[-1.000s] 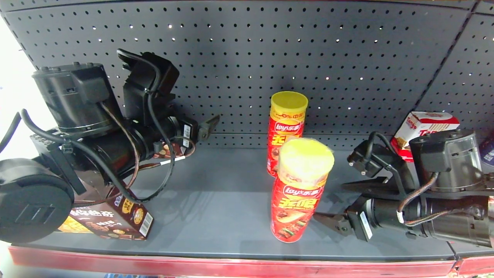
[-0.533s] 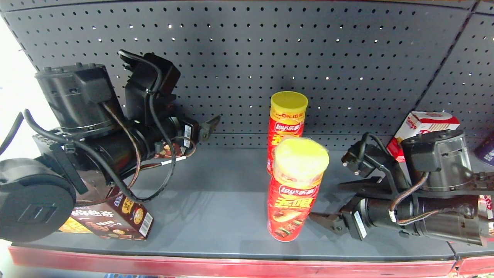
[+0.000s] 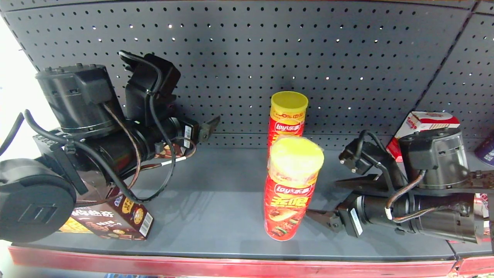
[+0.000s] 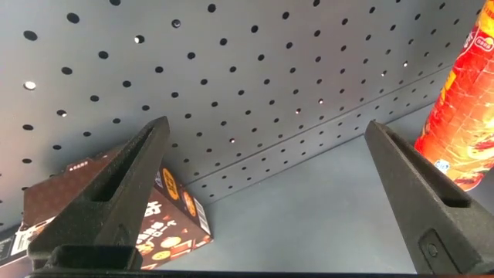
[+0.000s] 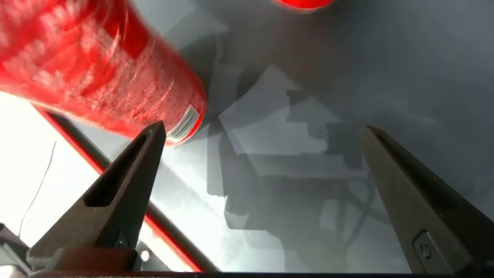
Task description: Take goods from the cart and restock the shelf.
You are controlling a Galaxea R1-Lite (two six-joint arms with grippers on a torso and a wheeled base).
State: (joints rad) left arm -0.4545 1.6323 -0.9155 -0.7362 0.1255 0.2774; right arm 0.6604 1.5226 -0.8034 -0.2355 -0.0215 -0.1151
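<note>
Two red chip cans with yellow lids stand on the grey shelf [image 3: 216, 200]. The front can [image 3: 292, 189] is near the shelf's middle, and the back can [image 3: 287, 117] stands right behind it by the pegboard. My right gripper [image 3: 335, 199] lies low at the front can's right, open, with its near fingertip [image 3: 314, 216] at the can's lower side. The right wrist view has the front can [image 5: 100, 69] beside one finger, not between the two. My left gripper [image 4: 270, 201] hangs open at the shelf's left rear, over a brown cookie box [image 4: 162, 224].
A second brown cookie box [image 3: 112, 220] lies at the front left near the red shelf lip [image 3: 231, 266]. A white and red wafer box [image 3: 420, 125] leans at the back right. The pegboard wall [image 3: 247, 58] closes the rear. Bare shelf lies between the left arm and the cans.
My right arm has moved left, and the front can has slid a little left with it. The left arm and the back can have stayed put.
</note>
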